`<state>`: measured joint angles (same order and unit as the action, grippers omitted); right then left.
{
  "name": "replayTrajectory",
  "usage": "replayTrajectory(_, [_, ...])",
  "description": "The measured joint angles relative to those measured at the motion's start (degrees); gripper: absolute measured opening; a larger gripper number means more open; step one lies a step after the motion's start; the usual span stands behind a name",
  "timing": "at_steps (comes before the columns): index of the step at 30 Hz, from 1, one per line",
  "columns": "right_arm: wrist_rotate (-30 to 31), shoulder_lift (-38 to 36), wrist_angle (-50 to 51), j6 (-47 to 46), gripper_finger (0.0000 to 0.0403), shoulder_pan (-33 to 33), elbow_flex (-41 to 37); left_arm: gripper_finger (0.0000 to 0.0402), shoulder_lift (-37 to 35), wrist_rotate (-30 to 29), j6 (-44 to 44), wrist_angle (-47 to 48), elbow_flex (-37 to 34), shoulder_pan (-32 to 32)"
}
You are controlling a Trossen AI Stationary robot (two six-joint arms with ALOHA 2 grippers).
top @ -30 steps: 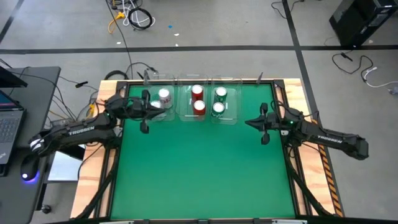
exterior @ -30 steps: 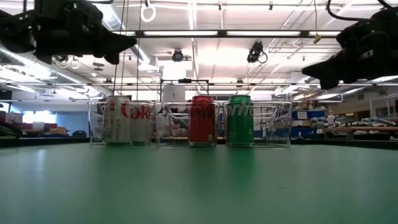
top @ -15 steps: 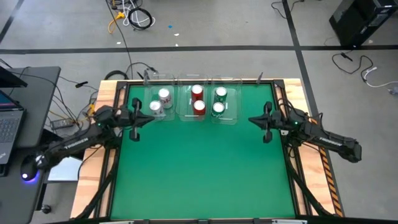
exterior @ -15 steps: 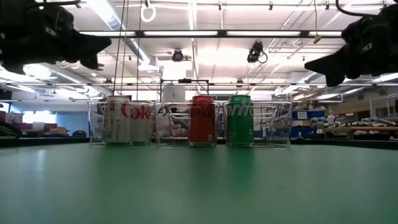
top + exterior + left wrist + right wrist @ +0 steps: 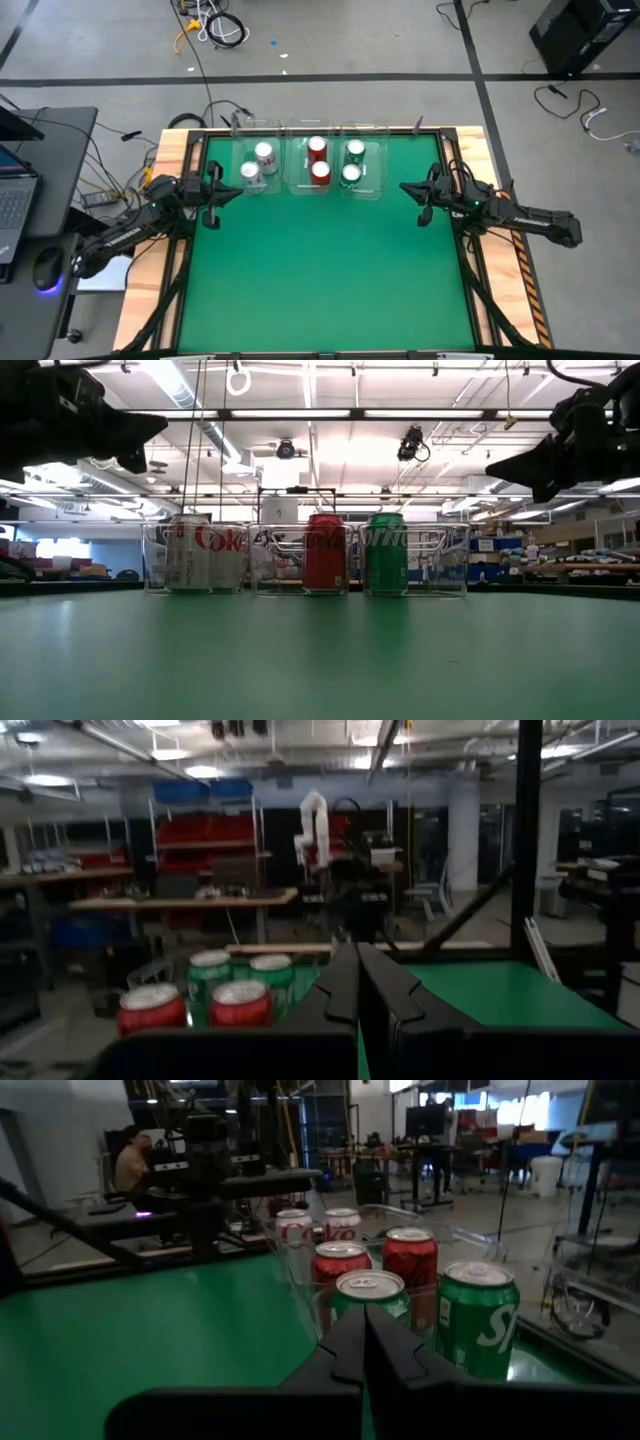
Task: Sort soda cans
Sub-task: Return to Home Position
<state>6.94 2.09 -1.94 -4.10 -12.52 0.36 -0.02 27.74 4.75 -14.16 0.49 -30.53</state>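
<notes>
Six cans stand upright in three clear bins at the table's far edge. The two silver cans (image 5: 258,162) are in the left bin, the two red cans (image 5: 318,160) in the middle bin, and the two green cans (image 5: 352,162) in the right bin. In the low view I see a silver can (image 5: 188,553), a red can (image 5: 325,552) and a green can (image 5: 387,552). My left gripper (image 5: 236,191) hovers shut near the table's left edge, level with the bins' near side. My right gripper (image 5: 404,188) hovers shut to the right of the green cans' bin. Both wrist views show the fingers closed together and empty, the left gripper (image 5: 356,982) and the right gripper (image 5: 364,1342).
The three clear bins (image 5: 300,185) sit side by side along the far edge. The green table top (image 5: 320,270) stretches from them to the near edge. A laptop and a mouse lie on a side desk (image 5: 40,200) left of the table. A person sits in the room beyond (image 5: 130,1165).
My left gripper has drawn back from over the silver cans' bin toward the table's left edge. Both silver cans now show uncovered in their bin. The cans and bins have stayed where they were.
</notes>
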Motion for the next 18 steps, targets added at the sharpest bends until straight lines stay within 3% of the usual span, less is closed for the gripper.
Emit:
replayTrajectory(6, [5.24, 0.02, -0.88, 2.65, 0.0, 3.44, 0.0, 0.0, 0.0, -8.1, 0.58, -2.18, 0.0, 2.87])
replayTrajectory(18, [5.56, 3.25, -0.96, 3.22, 0.0, 3.37, 0.0, 0.0, 1.27, -18.95, -0.29, 0.26, -0.02, 7.62])
